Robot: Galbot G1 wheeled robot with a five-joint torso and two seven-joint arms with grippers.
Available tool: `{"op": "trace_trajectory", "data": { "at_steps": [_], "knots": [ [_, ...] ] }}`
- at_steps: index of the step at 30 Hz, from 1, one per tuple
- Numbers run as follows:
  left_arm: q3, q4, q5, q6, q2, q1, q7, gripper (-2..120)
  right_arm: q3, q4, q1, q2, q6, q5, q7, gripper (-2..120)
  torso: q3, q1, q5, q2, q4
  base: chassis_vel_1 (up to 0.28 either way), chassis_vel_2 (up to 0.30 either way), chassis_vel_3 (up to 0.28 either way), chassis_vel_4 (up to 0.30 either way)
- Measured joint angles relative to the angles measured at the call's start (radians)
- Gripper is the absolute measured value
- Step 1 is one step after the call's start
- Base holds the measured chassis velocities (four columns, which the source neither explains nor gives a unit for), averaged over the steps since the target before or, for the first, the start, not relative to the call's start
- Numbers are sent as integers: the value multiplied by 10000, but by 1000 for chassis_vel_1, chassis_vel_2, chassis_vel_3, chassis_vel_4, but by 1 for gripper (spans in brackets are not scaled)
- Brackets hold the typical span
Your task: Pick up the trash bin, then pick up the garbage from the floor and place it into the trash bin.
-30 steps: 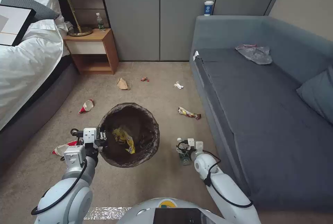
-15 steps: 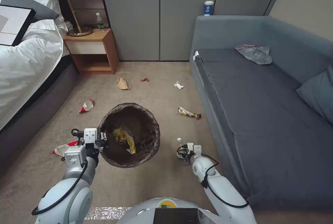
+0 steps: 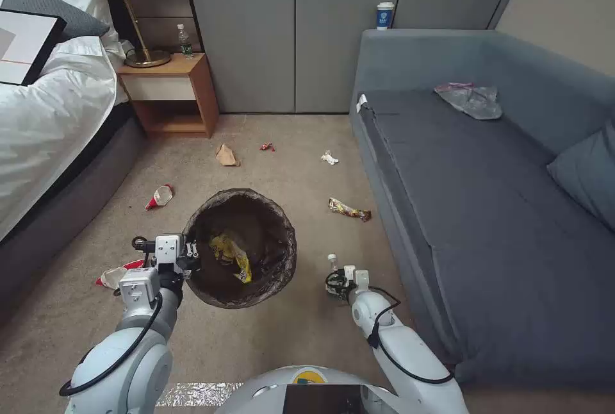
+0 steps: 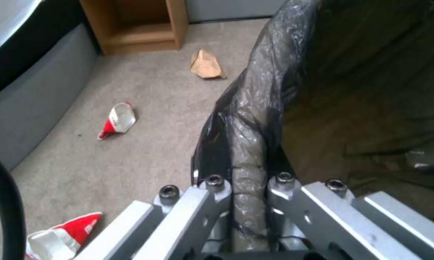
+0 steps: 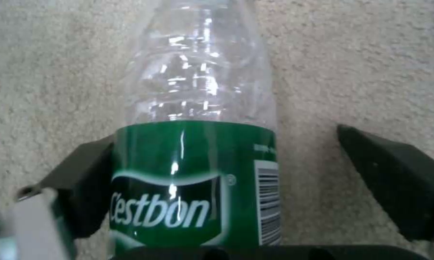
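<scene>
The trash bin (image 3: 240, 248), a round bucket lined with a crinkled, glossy dark bag, hangs from the left claw (image 4: 248, 187), whose metal jaws are clamped shut on the bag-wrapped rim; a yellow snack wrapper (image 3: 230, 255) lies inside it; the right claw (image 5: 226, 180) is low over the coarse beige carpet (image 3: 288, 164), its 2 dark pads spread wide around a clear, ribbed plastic bottle (image 5: 197, 144) with a green label, 1 pad touching the label and the other standing apart; beyond the left claw lie a flattened red-white paper cup (image 4: 118, 121) and a creased brown paper bag (image 4: 206, 65); compared with a second ago, the right claw has lowered toward the carpet, and the bin has barely shifted.
</scene>
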Motion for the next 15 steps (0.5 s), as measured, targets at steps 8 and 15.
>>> {"op": "trace_trajectory", "data": {
  "at_steps": [8,15],
  "knots": [
    [7,0,6,-6,8,-15,29,2,-96,616,-321,-126,-112,162,293,68,1,0,8,-1,2,0,0,0,0],
    [9,0,8,-11,3,-62,46,2,-321,1186,-491,-235,-308,488,796,34,2,0,9,-1,4,0,0,0,0]
  ]
}}
